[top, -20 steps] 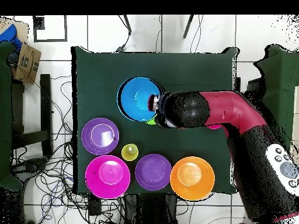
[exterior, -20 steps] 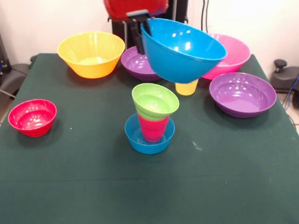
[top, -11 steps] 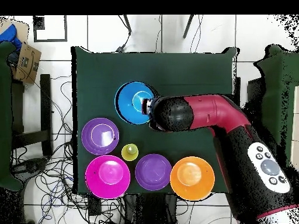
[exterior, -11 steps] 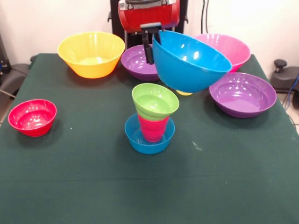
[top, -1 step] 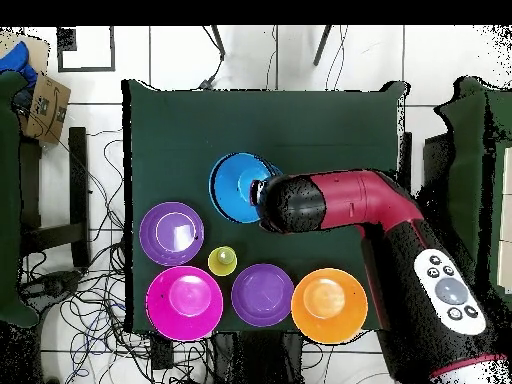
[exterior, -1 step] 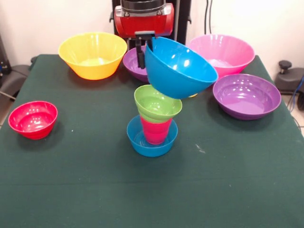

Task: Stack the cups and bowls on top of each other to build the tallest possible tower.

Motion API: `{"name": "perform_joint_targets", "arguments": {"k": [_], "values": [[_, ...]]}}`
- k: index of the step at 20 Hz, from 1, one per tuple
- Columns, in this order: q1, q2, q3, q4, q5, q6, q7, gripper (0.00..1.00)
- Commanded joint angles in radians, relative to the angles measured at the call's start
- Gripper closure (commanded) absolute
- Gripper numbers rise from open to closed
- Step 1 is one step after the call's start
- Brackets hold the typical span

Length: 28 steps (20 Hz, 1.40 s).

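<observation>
Front view shows you the gripper [exterior, -1 step: 141, 50] pinching the left rim of the medium blue bowl [exterior, -1 step: 178, 69]. That bowl hangs in the air, tipped so its open side faces you. Its low edge sits just above the lime green bowl [exterior, -1 step: 157, 102] and a bit to the right of it.

Look at the tower [exterior, -1 step: 153, 124] under it. The small blue bowl [exterior, -1 step: 152, 141] is the base, the red cup [exterior, -1 step: 156, 131] stands in it, and the lime green bowl rests on the cup, leaning a little.

Here is what could go wrong, I think. The big bowl is held by one edge only, so it may swing or slip as you lower it. If it comes down off to the side, it could push the green bowl and knock the thin cup over. A wide bowl on a small leaning one may also slide off when you let go.

Overhead view shows the arm [top, -1 step: 340, 203] covering the tower, so you cannot check the line-up from there.

The yellow cup [top, -1 step: 223, 261] waits near the purple bowls.
</observation>
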<state>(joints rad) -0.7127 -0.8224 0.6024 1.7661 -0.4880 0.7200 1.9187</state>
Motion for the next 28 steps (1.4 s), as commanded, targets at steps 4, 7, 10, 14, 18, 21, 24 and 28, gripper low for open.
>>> {"name": "perform_joint_targets", "arguments": {"k": [4,7,10,14,18,21,24,28], "values": [[0.073,0.057,-0.135,-0.009,-0.101,-0.114,0.112,1.00],[0.085,0.070,-0.151,0.001,-0.103,-0.162,0.124,1.00],[0.094,0.079,-0.165,0.009,-0.099,-0.194,0.125,1.00],[0.100,0.097,-0.178,0.016,-0.082,-0.235,0.113,1.00],[0.118,0.108,-0.189,0.013,-0.062,-0.246,0.114,1.00],[0.128,0.114,-0.202,0.009,-0.057,-0.250,0.110,1.00],[0.131,0.122,-0.213,0.006,-0.053,-0.245,0.096,1.00],[0.123,0.122,-0.215,0.014,-0.040,-0.209,0.072,1.00]]}}
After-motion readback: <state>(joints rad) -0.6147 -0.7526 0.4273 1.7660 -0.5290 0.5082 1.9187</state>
